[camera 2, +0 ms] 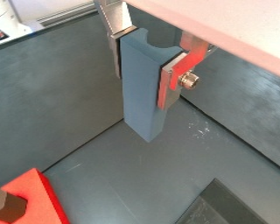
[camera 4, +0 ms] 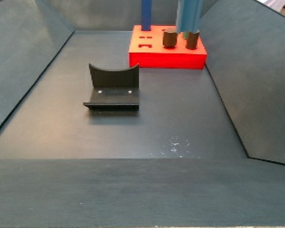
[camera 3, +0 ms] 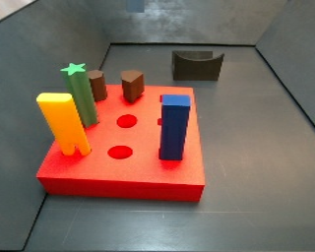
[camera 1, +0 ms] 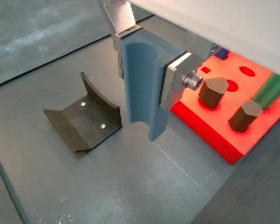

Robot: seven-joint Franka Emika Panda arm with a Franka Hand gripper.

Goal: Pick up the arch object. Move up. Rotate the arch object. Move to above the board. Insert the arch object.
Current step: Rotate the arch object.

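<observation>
We see a dark grey floor point(camera 4: 133, 134) enclosed by sloping grey walls point(camera 4: 26, 62); small white scuffs point(camera 4: 175, 147) mark the floor; lighting is even.

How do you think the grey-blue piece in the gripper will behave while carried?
The grey-blue piece looks rigid and flat-sided, so the gripper probably holds it firmly. Being tall and gripped near its top, it might pivot if bumped.

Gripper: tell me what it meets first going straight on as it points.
The gripper, jaws shut on the arch object, points down at bare floor between the fixture and the board; the arch object's lower end would likely touch first.
</observation>
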